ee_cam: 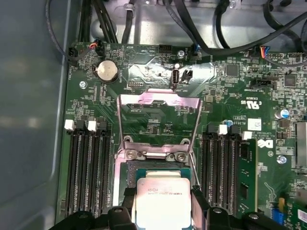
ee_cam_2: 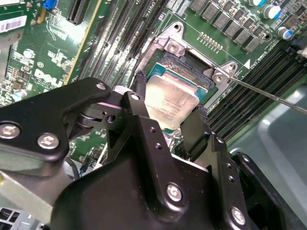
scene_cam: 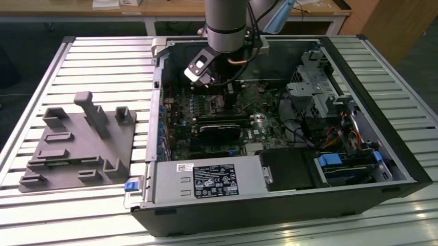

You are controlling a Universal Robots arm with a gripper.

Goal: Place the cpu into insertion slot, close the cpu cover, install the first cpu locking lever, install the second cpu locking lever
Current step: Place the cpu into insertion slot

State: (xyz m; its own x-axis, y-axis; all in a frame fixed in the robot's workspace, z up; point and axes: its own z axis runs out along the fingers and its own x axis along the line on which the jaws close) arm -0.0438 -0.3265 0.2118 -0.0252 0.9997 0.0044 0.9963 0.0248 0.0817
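Note:
My gripper (ee_cam_2: 168, 115) is shut on the cpu (ee_cam_2: 169, 98), a flat square chip with a silvery top, with one black finger (ee_cam_2: 139, 88) on each of two opposite edges. In both wrist views the cpu (ee_cam: 162, 191) hangs just over the insertion slot (ee_cam: 144, 171), whose teal-edged dark recess shows past the chip's far edge. The cpu cover (ee_cam: 125, 120), a silvery frame with a cut-out centre, stands swung open beyond the slot. A thin locking lever (ee_cam_2: 268, 93) sticks out beside the socket. In the exterior view the gripper (scene_cam: 213, 92) reaches down into the open computer case.
Memory slots (ee_cam: 86, 167) flank the socket on both sides. A black graphics card (scene_cam: 219, 130) and a white-labelled power supply box (scene_cam: 205, 180) lie nearer the case front. Cables (ee_cam: 201, 28) run along the case wall. A grey fixture block (scene_cam: 75, 143) sits on the slatted table outside the case.

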